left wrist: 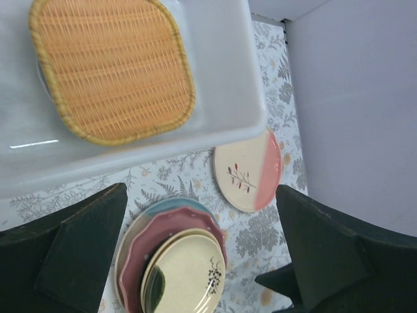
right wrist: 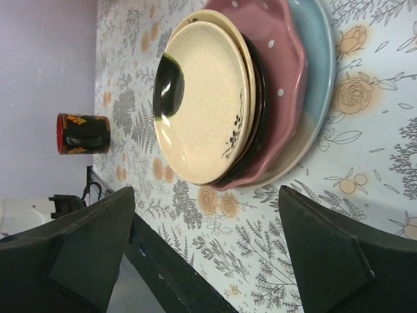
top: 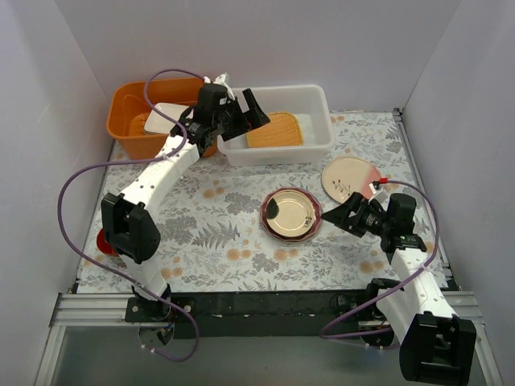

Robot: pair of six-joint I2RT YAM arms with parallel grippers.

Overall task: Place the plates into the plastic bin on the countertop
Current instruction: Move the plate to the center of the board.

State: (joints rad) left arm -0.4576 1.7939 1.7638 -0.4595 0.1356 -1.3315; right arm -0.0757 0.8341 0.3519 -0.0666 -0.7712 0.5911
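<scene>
The white plastic bin stands at the back of the countertop with an orange woven plate lying in it. My left gripper hovers open over the bin's left end, nothing between its fingers. A stack of plates sits mid-table: a cream plate on top, then a black one, a pink dotted one and a cream-and-light-blue one. A cream-and-pink plate lies alone to the right. My right gripper is open just right of the stack, apart from it.
An orange tub holding a white dish stands left of the bin. A red cup sits near the left arm's elbow. The black frame runs along the near table edge. Pale walls close in both sides.
</scene>
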